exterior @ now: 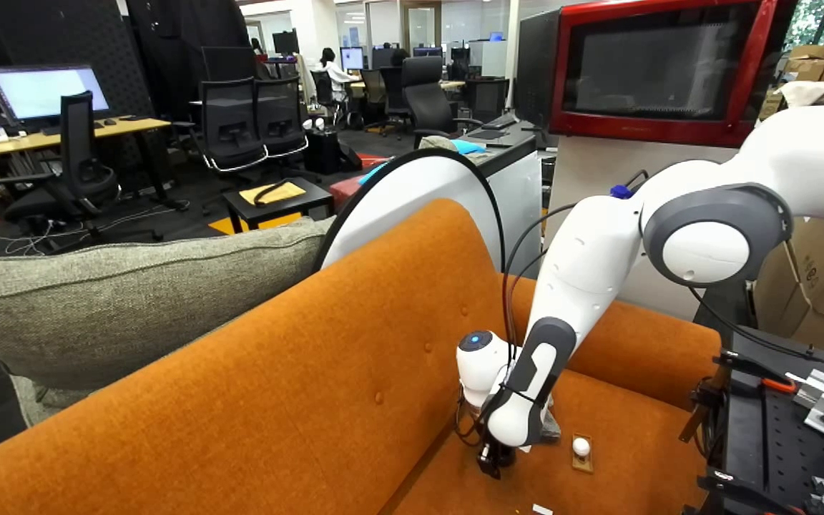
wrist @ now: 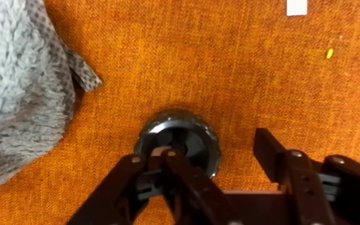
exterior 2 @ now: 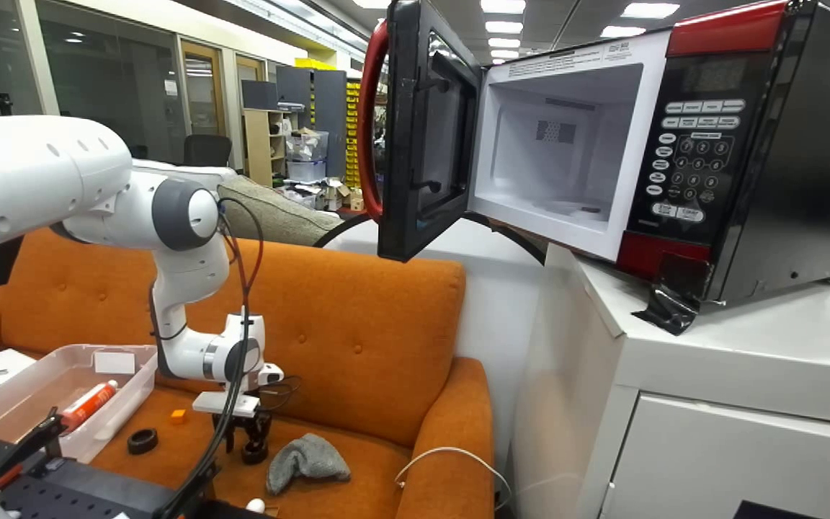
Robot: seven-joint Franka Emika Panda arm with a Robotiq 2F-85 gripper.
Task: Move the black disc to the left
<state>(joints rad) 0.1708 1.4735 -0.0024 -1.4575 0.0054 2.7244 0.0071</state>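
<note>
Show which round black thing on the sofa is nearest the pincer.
The black disc beside the gray cloth, under the pincer; the black ring lies near the plastic bin.

Sofa (exterior 2: 357,310), grey cloth (exterior 2: 310,461), bin (exterior 2: 130,407); microwave (exterior 2: 692,166) — open

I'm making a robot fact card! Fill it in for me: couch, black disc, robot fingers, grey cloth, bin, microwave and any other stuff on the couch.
Couch: orange
Black disc: lying on the couch
Fingers: apart; in the wrist view one overlaps the disc
Touching the disc: cannot tell
Grey cloth: on the couch, near the disc
Also on the couch: black ring, orange block
Bin: see-through, orange tube inside
Microwave: red and black, door open
</note>
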